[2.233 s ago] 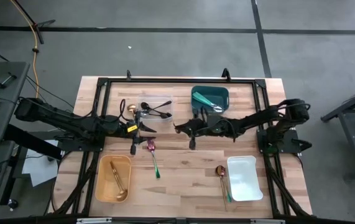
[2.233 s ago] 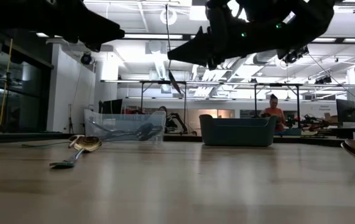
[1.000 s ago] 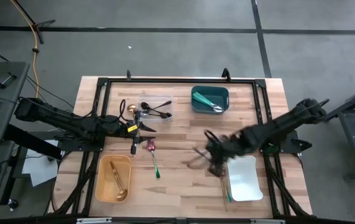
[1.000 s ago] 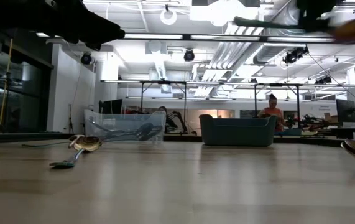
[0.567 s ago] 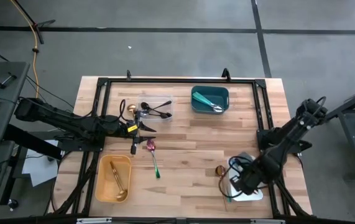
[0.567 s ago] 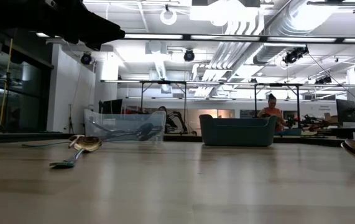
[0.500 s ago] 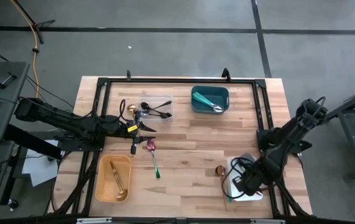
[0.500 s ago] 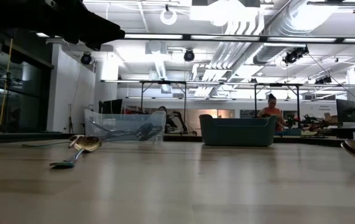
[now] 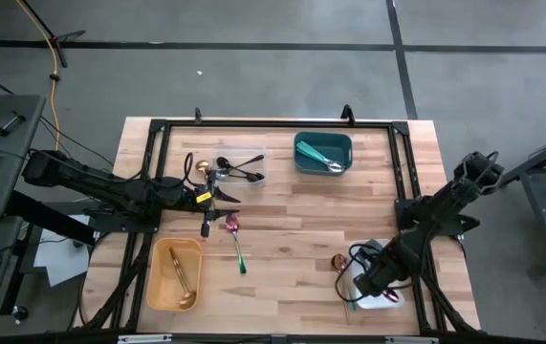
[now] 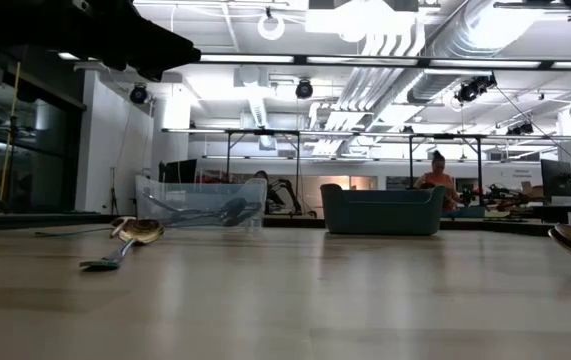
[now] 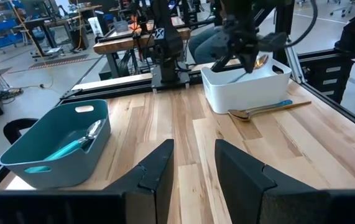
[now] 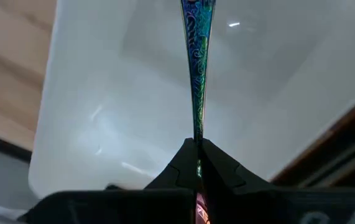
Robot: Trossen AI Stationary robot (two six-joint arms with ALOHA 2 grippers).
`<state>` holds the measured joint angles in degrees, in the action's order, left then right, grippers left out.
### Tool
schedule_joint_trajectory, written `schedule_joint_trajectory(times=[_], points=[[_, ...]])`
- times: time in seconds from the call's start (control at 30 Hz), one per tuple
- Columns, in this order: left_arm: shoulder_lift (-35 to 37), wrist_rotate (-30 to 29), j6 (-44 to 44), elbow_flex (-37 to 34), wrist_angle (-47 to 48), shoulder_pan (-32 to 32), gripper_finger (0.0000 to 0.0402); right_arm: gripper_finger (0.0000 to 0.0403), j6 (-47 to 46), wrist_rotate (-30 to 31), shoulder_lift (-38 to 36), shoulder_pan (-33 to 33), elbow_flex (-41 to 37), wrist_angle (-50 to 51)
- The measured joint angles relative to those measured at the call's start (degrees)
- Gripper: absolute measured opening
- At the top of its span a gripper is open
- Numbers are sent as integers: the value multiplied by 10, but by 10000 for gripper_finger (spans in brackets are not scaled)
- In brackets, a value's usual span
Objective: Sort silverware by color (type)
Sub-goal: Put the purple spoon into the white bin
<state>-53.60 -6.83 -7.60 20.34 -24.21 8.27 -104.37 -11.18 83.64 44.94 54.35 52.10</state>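
Gripping: the right gripper (image 12: 198,163) is pinched tight on the slim handle of an iridescent spoon (image 12: 196,74), held over the white container (image 9: 385,298) at the lower right of the high view
White container: its pale floor fills the right wrist view behind the spoon handle (the handle shimmers blue-green)
Nearby spoons: a copper-bowled spoon with a brown handle and another with a teal-blue handle lie together on the table (image 9: 282,239) just left of the white container
Left gripper (image 9: 217,197): fingers apart, hovering left of centre in the high view, beside the clear container (image 9: 243,165) with black utensils (image 9: 238,172)
Below it: a pink-headed spoon with a green handle (image 9: 236,240) lies loose on the wood
Orange container (image 9: 174,274): lower left, gold utensils (image 9: 181,274) inside
Teal container (image 9: 323,153): upper centre-right, teal-handled silverware (image 9: 324,159) inside
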Motion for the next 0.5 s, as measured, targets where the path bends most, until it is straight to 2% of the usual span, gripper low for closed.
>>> schedule_joint_trajectory(times=[0.37,0.5], points=[[0,1,0,0,0,0,111,1,28,1,0,-15,-37,-36],[0,1,0,0,1,0,111,15,29,3,0,-15,-37,-35]])
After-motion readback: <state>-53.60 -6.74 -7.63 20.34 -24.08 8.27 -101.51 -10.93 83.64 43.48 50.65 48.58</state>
